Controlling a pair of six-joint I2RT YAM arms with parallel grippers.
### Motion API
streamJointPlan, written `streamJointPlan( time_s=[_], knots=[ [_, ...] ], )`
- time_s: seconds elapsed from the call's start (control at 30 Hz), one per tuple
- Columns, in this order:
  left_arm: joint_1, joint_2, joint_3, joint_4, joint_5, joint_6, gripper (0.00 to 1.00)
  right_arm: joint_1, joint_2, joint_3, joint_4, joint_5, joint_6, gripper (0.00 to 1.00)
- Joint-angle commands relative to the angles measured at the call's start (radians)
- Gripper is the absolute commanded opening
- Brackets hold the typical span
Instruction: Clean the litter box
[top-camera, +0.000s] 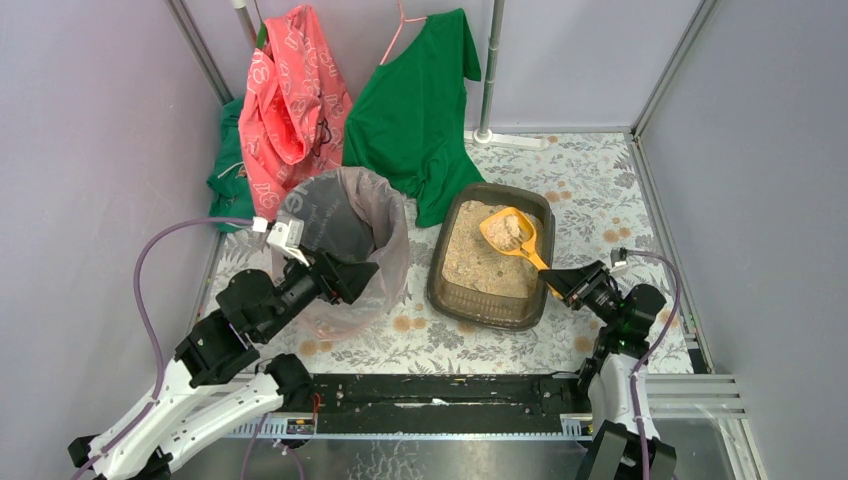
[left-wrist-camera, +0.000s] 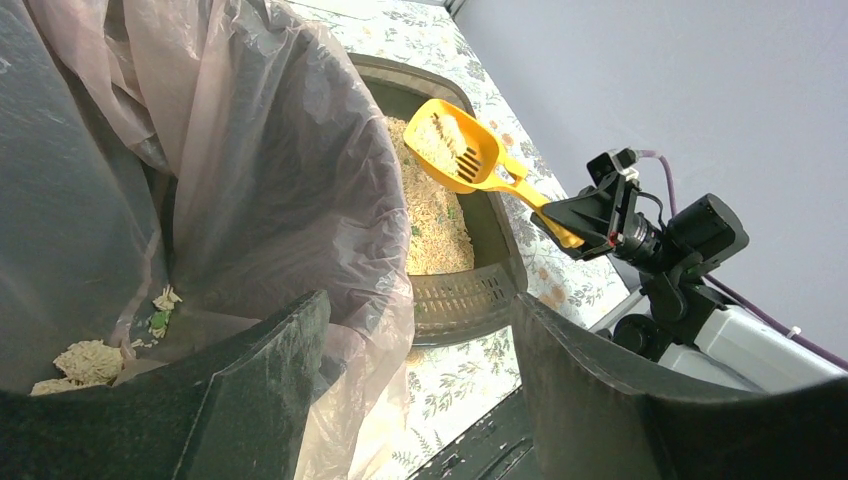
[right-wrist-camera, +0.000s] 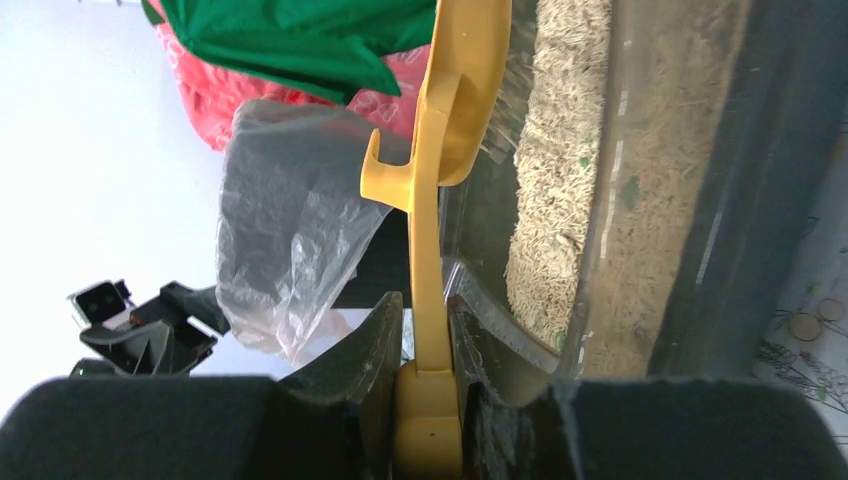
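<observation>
Yellow handle first: the right tool (top-camera: 558, 283) is pinching the scoop (top-camera: 528, 250) by the end of its handle, pressed tight on it going by the wrist view. The left tool (top-camera: 362, 274) is spread wide at the near rim of the bin (top-camera: 325, 215), with the bag edge between its fingers, not squeezing anything as far as I can see. The litter box (top-camera: 478, 312) sits on the table (top-camera: 600, 190) just ahead and to the left of the right tool, long axis running near-to-far, so the right arm is clearly the closer one. The scoop head is up over the far half of the box with a clump (top-camera: 507, 231) in it. The bin is just beside the box's left side, so I'd guess the next move is a leftward swing across that long side to dump.
</observation>
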Motion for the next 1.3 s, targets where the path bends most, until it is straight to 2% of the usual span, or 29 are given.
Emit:
streamJointPlan(
  time_s=[0.0, 0.07, 0.17, 0.2, 0.27, 0.37, 0.4, 0.47, 0.57, 0.6, 0.67, 0.7, 0.8, 0.9, 1.0, 1.03, 1.07, 1.1, 1.13, 1.17, 1.23, 1.27],
  knots=[
    [-0.005, 0.017, -0.013, -0.07, 0.018, -0.009, 0.75, 0.012, 0.005, -0.046, 0.007, 0.056, -0.041, 0.0],
    [-0.006, 0.002, -0.015, -0.076, 0.012, -0.012, 0.75, 0.07, 0.027, -0.057, 0.102, 0.064, 0.012, 0.0],
    [-0.006, -0.009, -0.02, -0.086, -0.002, -0.008, 0.75, 0.046, 0.021, -0.01, -0.056, 0.066, -0.088, 0.0],
    [-0.006, -0.007, -0.014, -0.094, -0.002, -0.008, 0.75, 0.041, 0.018, -0.011, -0.055, 0.082, -0.078, 0.0],
    [-0.006, -0.009, -0.014, -0.094, 0.002, -0.012, 0.75, 0.085, 0.038, -0.034, 0.094, 0.078, 0.003, 0.0],
    [-0.006, -0.009, -0.021, -0.087, -0.002, -0.008, 0.75, 0.072, 0.027, -0.009, -0.04, 0.072, -0.068, 0.0],
    [-0.007, -0.006, -0.017, -0.087, 0.002, -0.008, 0.75, 0.059, 0.015, -0.015, -0.039, 0.094, -0.074, 0.0],
    [-0.005, -0.003, -0.015, -0.083, 0.005, -0.01, 0.75, 0.099, 0.02, -0.036, 0.077, 0.1, -0.007, 0.0],
    [-0.006, 0.003, -0.019, -0.074, 0.006, -0.006, 0.75, 0.095, 0.007, 0.019, -0.117, 0.09, -0.115, 0.0],
    [-0.006, 0.008, -0.014, -0.076, 0.008, -0.005, 0.75, 0.079, -0.007, 0.017, -0.131, 0.111, -0.128, 0.0],
    [-0.006, 0.008, -0.011, -0.075, 0.015, -0.007, 0.75, 0.113, 0.004, -0.036, 0.062, 0.115, -0.018, 0.0],
    [-0.006, 0.007, -0.013, -0.071, 0.013, -0.008, 0.75, 0.134, 0.027, -0.028, 0.076, 0.089, -0.011, 0.0],
    [-0.006, 0.012, -0.011, -0.066, 0.011, -0.004, 0.75, 0.089, 0.021, 0.018, -0.138, 0.109, -0.148, 0.0],
    [-0.006, 0.009, -0.005, -0.07, 0.018, -0.008, 0.75, 0.126, 0.058, -0.029, 0.073, 0.095, -0.037, 0.0],
    [-0.006, 0.006, -0.006, -0.076, 0.008, -0.004, 0.75, 0.084, 0.05, 0.029, -0.129, 0.096, -0.165, 0.0],
    [-0.006, 0.007, 0.0, -0.081, 0.008, -0.005, 0.75, 0.064, 0.041, 0.017, -0.101, 0.11, -0.147, 0.0],
    [-0.006, 0.007, 0.002, -0.083, 0.012, -0.006, 0.75, 0.073, 0.045, -0.001, 0.011, 0.106, -0.083, 0.0],
    [-0.006, 0.002, 0.001, -0.082, 0.011, -0.008, 0.75, 0.113, 0.059, -0.02, 0.081, 0.103, -0.036, 0.0],
    [-0.006, -0.002, -0.004, -0.08, 0.008, -0.009, 0.75, 0.144, 0.072, -0.01, 0.052, 0.087, -0.053, 0.0],
    [-0.006, -0.004, -0.009, -0.078, 0.002, -0.008, 0.75, 0.145, 0.068, 0.026, -0.063, 0.083, -0.111, 0.0],
    [-0.006, 0.002, -0.007, -0.081, 0.005, -0.006, 0.75, 0.075, 0.026, 0.049, -0.208, 0.124, -0.206, 0.0],
    [-0.005, 0.002, -0.003, -0.082, 0.008, -0.007, 0.75, 0.069, 0.02, 0.019, -0.099, 0.125, -0.143, 0.0]
  ],
)
